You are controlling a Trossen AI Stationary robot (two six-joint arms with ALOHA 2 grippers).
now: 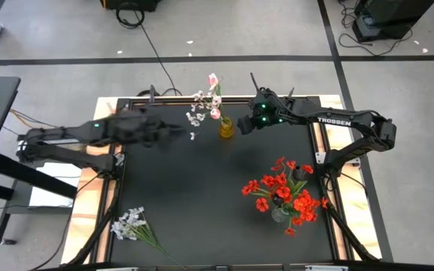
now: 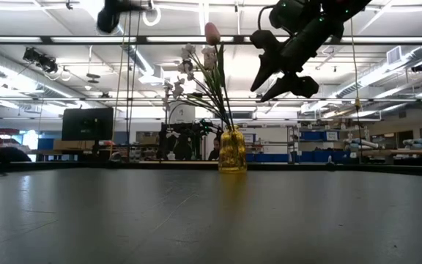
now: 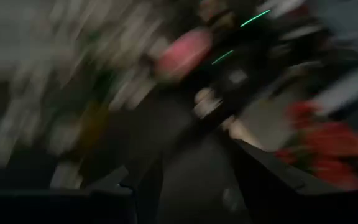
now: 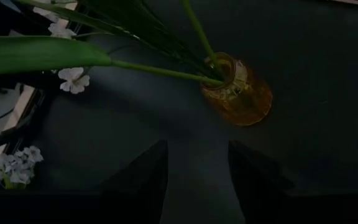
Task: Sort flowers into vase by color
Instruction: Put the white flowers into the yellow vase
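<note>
- My right pincer [image 4: 197, 180] hung open and empty above the amber vase [image 4: 240, 93], clear of its stems.
- My left pincer [image 1: 173, 131] hovered near the white blossoms [image 1: 197, 113]; its fingers I couldn't tell.

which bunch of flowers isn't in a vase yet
The white spray lying flat at the table's near left corner; the red bunch and the pink-and-white stems stand in vases.

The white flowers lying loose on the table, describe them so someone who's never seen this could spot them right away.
Start at the black table seen from above and go to its near left corner, far from the amber vase at the back edge. There lies the white spray, flat on the surface. Unlike the red bunch and the vase's flowers, it stands in no vase.
</note>
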